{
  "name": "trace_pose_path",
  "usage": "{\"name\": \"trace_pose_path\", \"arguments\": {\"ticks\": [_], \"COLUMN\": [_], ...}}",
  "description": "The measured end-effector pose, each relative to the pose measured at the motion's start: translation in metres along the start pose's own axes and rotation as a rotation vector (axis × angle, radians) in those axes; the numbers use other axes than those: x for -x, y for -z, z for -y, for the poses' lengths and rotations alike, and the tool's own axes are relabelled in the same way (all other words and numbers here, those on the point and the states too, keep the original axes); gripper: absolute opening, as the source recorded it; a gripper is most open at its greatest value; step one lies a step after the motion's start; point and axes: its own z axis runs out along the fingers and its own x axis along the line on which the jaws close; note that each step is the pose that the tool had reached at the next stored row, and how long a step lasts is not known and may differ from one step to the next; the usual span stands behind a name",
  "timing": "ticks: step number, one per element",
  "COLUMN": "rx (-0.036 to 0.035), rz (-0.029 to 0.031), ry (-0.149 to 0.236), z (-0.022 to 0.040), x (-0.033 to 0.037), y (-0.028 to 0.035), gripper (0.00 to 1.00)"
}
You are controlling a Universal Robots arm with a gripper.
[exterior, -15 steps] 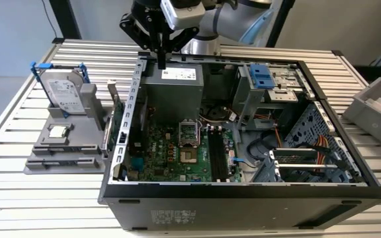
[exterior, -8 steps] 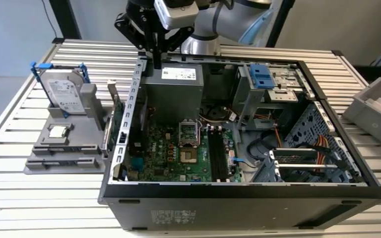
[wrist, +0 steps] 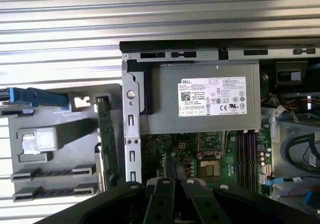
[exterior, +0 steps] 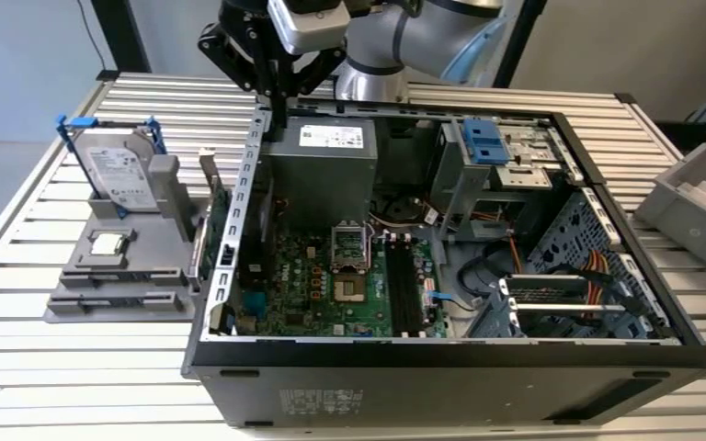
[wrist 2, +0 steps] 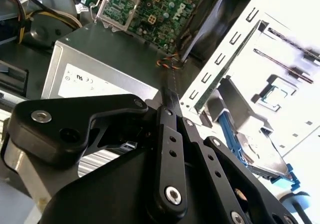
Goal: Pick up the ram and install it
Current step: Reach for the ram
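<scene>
Overhead, at the wall of the open computer case [exterior: 451, 354] where the power supply sits, the arm's gripper [exterior: 282, 110] hangs with its black fingers [wrist 2: 170, 104] drawn together into one thin point. It is aimed down just beside the grey power supply [exterior: 323, 165]. Beneath lies the green motherboard [exterior: 310, 276], its black memory slots [exterior: 399, 285] running beside the processor socket [exterior: 347, 253]. On the slatted table [exterior: 84, 367], toward the exterior view's left of the case, stands a grey holder [exterior: 71, 308]. It carries a silver hard drive in a blue frame [exterior: 120, 170] and a processor chip [exterior: 108, 243]. A green expansion card [exterior: 216, 230] stands on edge between holder and case. Where the ram sits I cannot tell: the motherboard slots and the holder's two long slots [wrist: 50, 173] both look dark.
</scene>
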Motion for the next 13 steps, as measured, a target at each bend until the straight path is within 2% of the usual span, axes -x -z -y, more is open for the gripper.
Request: {"name": "trace_pose_path", "arguments": {"ticks": [13], "rx": [0.0000], "rz": [-0.0009], "ry": [0.000], "z": [0.0010], "x": [-0.0154], "y": [0.0003], "gripper": [0.00]}}
